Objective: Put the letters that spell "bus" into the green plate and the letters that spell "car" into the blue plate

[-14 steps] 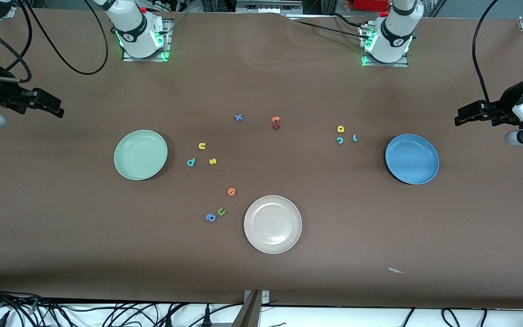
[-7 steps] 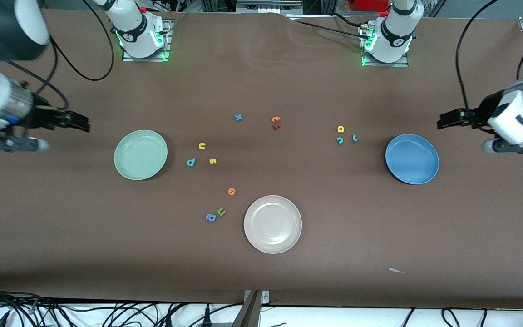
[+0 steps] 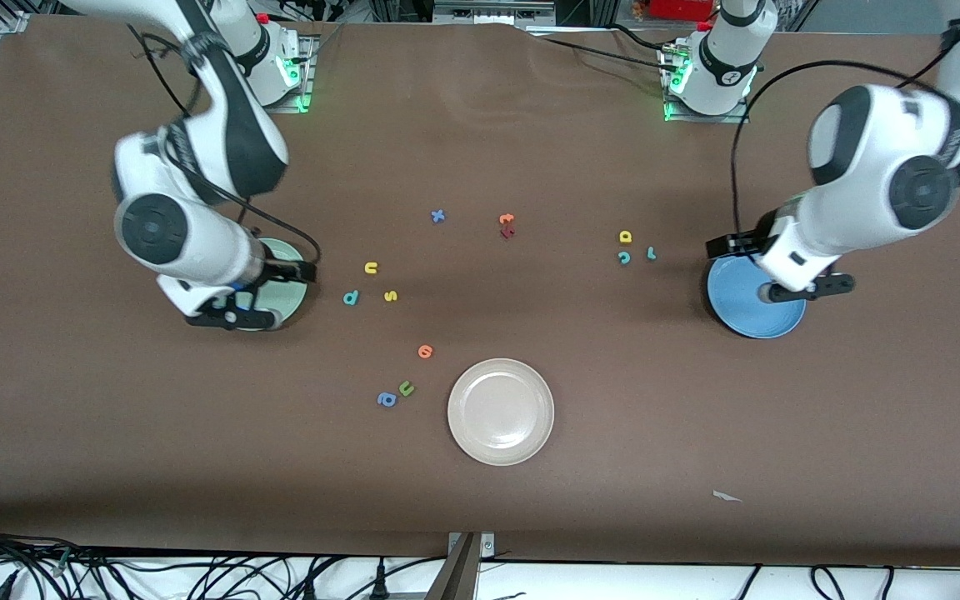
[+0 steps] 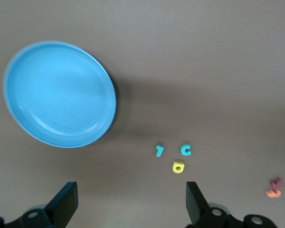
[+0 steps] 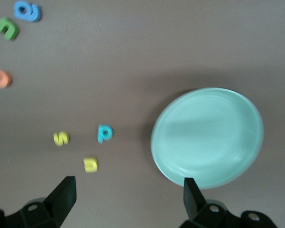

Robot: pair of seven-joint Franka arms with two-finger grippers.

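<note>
Both grippers hang spread and empty: the right gripper (image 3: 301, 272) over the green plate (image 5: 207, 137), the b, u, s (image 5: 104, 133) just past its fingertips; the left gripper (image 3: 726, 246) over the blue plate (image 4: 60, 93), the c, a, r (image 4: 178, 166) beside it. The thin, tiny foam letters lie close together, so one finger could nudge a neighbour or slip off on the matte cloth.

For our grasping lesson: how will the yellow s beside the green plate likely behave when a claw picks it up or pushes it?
The yellow s looks tiny, flat and foam-like, so probably very light and slightly squashy. Lying flat on the table, it should slide, not roll. Its thin profile may make pinching fiddly.
</note>
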